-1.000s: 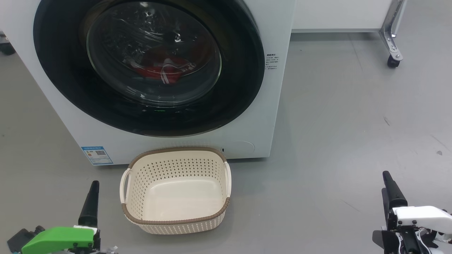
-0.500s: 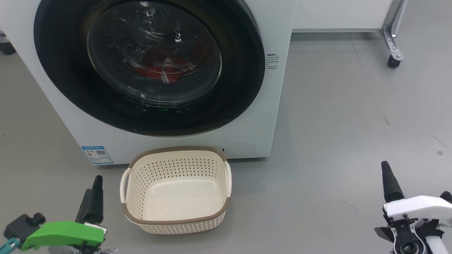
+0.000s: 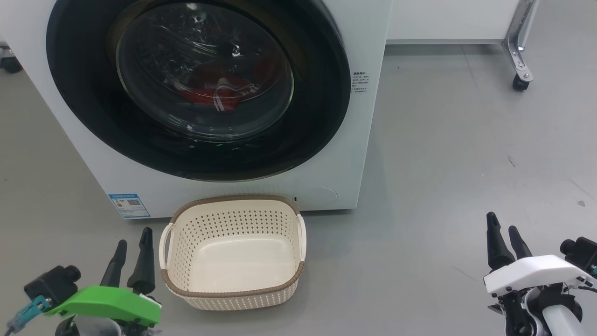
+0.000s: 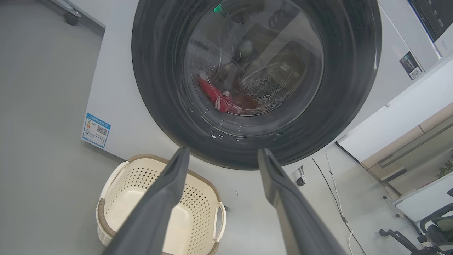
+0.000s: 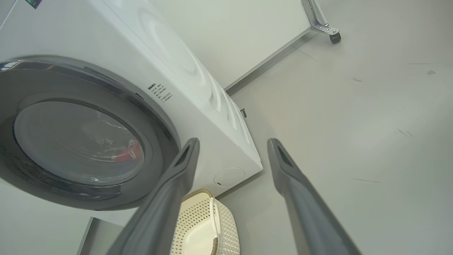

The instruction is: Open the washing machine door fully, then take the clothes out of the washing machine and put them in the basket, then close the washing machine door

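Observation:
The white washing machine stands ahead with its black-rimmed round door closed. Red clothes with white trim lie in the drum behind the glass, also seen as clothes in the left wrist view. The cream basket sits on the floor against the machine's base, with nothing in it. My left gripper is open at the lower left, just left of the basket. My right gripper is open at the lower right, well clear of the machine. Both hold nothing.
Grey floor spreads to the right of the machine. A metal leg with a caster stands at the back right. A blue label sticker is on the machine's lower left front. Cables and a chair base show in the left wrist view.
Both grippers have turned and shifted: the left now shows two fingers closer to the basket, the right has moved left and up. The door, clothes and basket stay put.

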Motion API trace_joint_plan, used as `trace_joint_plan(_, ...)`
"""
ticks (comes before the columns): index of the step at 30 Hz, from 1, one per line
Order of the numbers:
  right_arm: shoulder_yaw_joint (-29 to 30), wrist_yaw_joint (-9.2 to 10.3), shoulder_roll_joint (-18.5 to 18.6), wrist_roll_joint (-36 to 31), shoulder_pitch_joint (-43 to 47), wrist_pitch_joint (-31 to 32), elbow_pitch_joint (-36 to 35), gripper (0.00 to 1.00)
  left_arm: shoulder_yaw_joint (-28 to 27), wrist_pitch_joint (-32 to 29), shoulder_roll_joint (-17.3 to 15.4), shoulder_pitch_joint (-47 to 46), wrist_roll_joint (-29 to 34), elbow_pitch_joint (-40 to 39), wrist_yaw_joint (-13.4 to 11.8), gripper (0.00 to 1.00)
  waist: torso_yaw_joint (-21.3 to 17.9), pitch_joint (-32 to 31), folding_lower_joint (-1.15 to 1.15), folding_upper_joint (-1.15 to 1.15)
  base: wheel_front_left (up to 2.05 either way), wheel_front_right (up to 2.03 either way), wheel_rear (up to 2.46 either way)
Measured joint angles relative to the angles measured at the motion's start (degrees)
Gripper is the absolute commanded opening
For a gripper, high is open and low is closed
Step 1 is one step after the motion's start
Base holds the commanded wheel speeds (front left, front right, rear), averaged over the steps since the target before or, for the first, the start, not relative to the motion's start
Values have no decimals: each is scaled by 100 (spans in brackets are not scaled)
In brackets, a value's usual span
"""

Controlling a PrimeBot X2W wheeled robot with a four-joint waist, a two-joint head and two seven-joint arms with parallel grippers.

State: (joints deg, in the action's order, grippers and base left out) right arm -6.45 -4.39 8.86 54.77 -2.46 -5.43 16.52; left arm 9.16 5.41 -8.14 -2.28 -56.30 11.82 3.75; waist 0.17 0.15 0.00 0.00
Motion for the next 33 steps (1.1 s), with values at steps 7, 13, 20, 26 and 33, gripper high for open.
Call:
trace_joint_plan(7, -183, 76, 5, -626, -61, -130, -11, 100, 244, 130, -69, -7, 699, -69, -111, 100, 2, -5, 0, 0, 0, 0, 0)
trace_joint_plan(13, -337, 155, 11, -1081, -62, -250, -10, 100, 383, 250, -68, -8, 1106, -116, -213, 100, 7, -3, 0, 0, 0, 0, 0)
trace_joint_plan(20, -494, 204, 10, -1618, -63, -381, -12, 100, 494, 378, -64, -8, 1573, -145, -294, 100, 7, -2, 0, 0, 0, 0, 0)
trace_joint_plan(26, -598, 213, 10, -2042, -63, -502, -10, 100, 602, 508, -55, -8, 1938, -155, -324, 100, 7, 5, 0, 0, 0, 0, 0)
trace_joint_plan(33, -735, 253, 5, -2538, -64, -642, -4, 100, 715, 648, -53, -8, 2342, -147, -405, 100, 18, 11, 0, 0, 0, 0, 0)
